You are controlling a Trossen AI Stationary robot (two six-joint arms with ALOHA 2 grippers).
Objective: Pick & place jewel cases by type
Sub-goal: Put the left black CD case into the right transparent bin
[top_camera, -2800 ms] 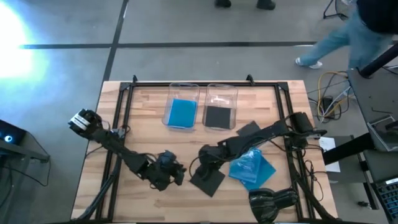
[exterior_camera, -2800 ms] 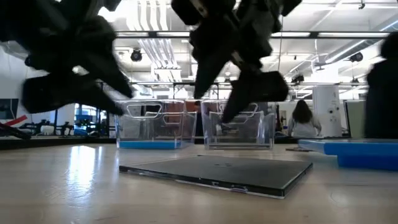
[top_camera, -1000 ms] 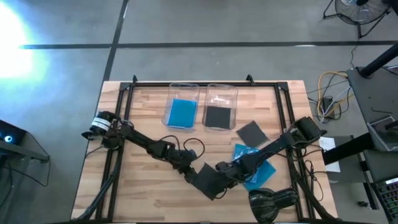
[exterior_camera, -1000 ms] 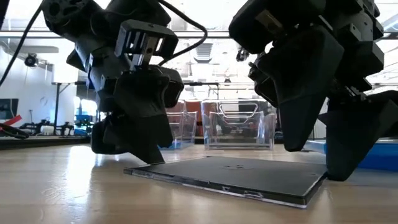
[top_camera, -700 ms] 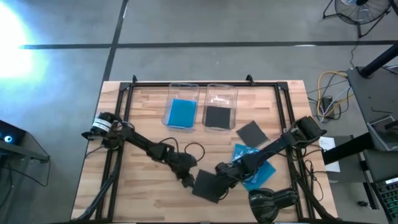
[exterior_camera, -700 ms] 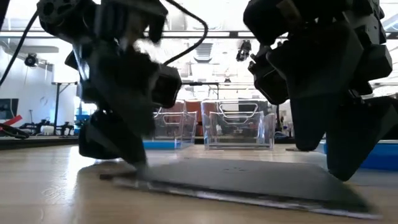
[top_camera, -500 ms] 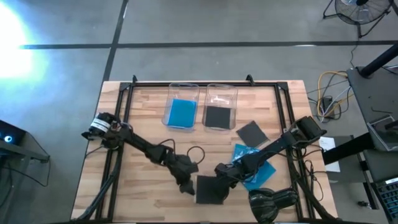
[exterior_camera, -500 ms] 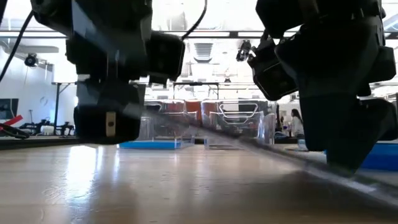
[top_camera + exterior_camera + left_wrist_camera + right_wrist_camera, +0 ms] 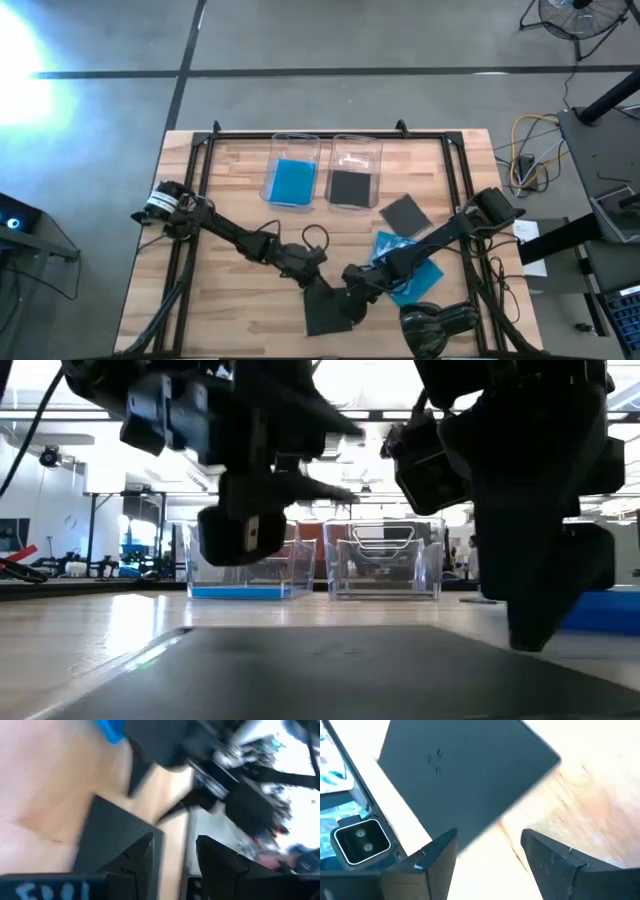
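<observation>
A dark grey jewel case lies flat near the table's near edge, filling the foreground of the low view. My left gripper is open and hovers above the case's far left corner, lifted clear of the table in the low view. Its wrist view shows the case below its fingers. My right gripper is open at the case's far right corner. In the right wrist view the case's edge runs between the two fingers. My right gripper comes from above, slanting from the table's right. One fingertip reaches down to the flat case's far right part. I cannot tell whether it touches the case or stands just behind it.
Two clear trays stand at the far side; the left tray holds a blue case, the right tray a dark one. A loose dark case and stacked blue cases lie at the right, partly under my right arm.
My left gripper moved toward the near edge against the dark case, then drew back toward the far edge and rose. The case slid toward the near edge and turned about while its right corner stayed by my right gripper, which had moved down and toward the near edge.
</observation>
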